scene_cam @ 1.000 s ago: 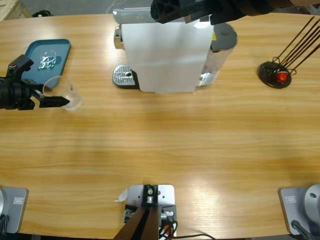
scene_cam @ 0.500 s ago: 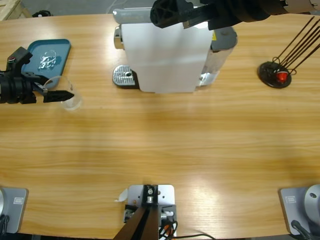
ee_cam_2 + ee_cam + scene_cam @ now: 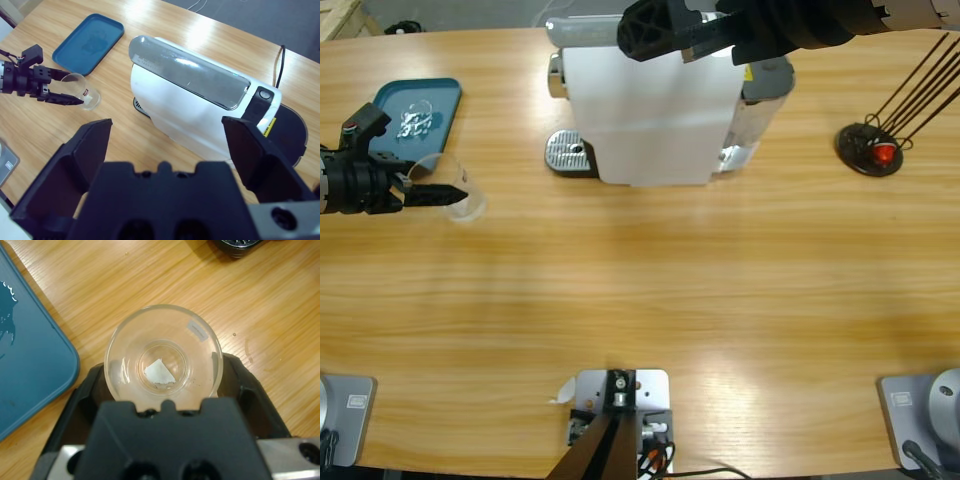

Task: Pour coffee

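Observation:
My left gripper [image 3: 448, 190] comes in from the left edge and is shut on a small clear glass cup [image 3: 460, 197] next to the blue tray [image 3: 390, 98]. In the left wrist view I look down into the cup [image 3: 163, 355], held between the two black jaws of the left gripper [image 3: 164, 371]. Only a white patch shows through its bottom; there is no coffee in it. My right gripper [image 3: 665, 28] hangs open above the white coffee machine [image 3: 650, 110]. The right gripper [image 3: 167, 125] holds nothing between its wide jaws, and the machine [image 3: 185, 100] lies below them.
The blue tray is empty, with some bright reflections. The machine's metal drip plate [image 3: 568, 153] faces left. A black capsule stand [image 3: 870, 148] with a red capsule and thin rods stands at the right.
The left gripper has turned a little at the wrist and shifted slightly to the right around the cup. The right arm has stayed almost still above the machine.

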